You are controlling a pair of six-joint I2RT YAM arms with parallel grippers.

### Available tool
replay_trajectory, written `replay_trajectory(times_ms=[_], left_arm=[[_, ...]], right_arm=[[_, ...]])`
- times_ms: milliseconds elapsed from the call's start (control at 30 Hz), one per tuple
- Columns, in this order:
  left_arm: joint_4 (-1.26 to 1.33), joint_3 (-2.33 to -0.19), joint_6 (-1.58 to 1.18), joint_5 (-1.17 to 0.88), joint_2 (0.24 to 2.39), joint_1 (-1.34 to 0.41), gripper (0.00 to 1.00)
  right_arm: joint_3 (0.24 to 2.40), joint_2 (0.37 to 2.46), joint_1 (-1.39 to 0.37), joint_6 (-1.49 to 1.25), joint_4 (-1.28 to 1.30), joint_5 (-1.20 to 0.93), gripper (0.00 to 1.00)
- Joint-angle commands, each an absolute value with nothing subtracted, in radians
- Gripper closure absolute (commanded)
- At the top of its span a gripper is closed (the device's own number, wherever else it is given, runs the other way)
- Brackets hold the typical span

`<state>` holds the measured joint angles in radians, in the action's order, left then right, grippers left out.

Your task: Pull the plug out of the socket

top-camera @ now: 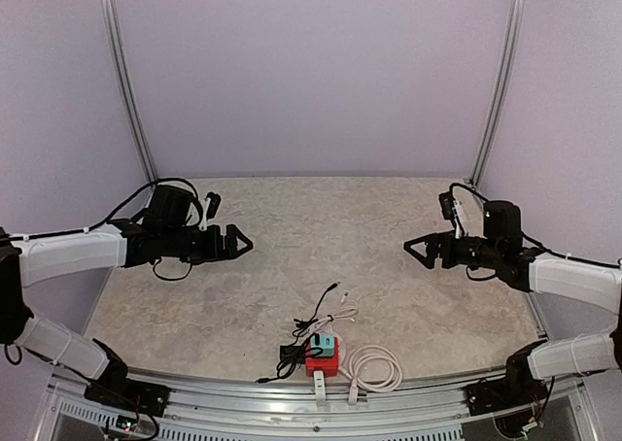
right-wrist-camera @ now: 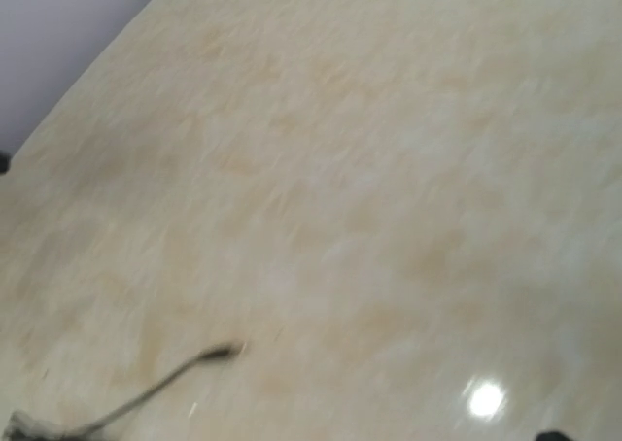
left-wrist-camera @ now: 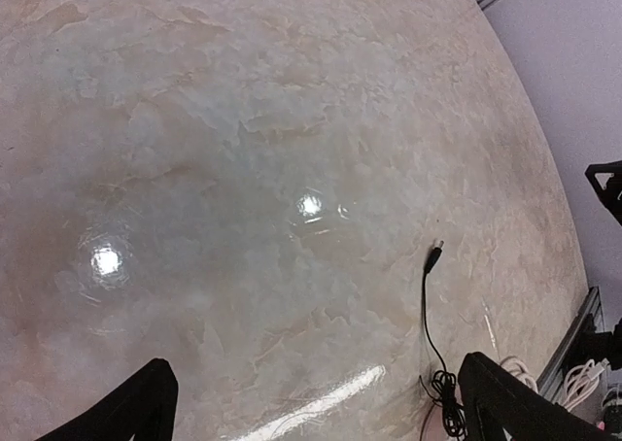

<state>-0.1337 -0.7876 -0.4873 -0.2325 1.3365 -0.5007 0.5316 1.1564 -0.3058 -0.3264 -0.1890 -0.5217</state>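
Zero progress, by the look of it: yet to reach down, brace the socket at the near edge of the table, grip the teal plug seated on top and pull, with left gripper and right gripper both splayed wide, empty, well apart from it.

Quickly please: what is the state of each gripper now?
Left gripper: open, holding nothing.
Right gripper: open, holding nothing.

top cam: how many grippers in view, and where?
2. The left black two-finger gripper hangs over the table's left side, the right black two-finger gripper over its right side. Both jaws open; none appears hidden.
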Motion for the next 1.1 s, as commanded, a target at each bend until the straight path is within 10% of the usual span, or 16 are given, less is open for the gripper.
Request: replay_trajectory(times_ms=[0,1067], left_arm=[[-0.091,-0.778,-0.48,-0.312,1.384,-0.56,0.01],[-0.009,-0.844,-0.543,-0.346,1.546,-0.65,0.01]], right_arm=[[0.453,1.087,-0.352,-0.374,-0.216,-0.58,0.0],[0.362,1.103,-1.26,-0.643,-0.023,-0.045,0.18]])
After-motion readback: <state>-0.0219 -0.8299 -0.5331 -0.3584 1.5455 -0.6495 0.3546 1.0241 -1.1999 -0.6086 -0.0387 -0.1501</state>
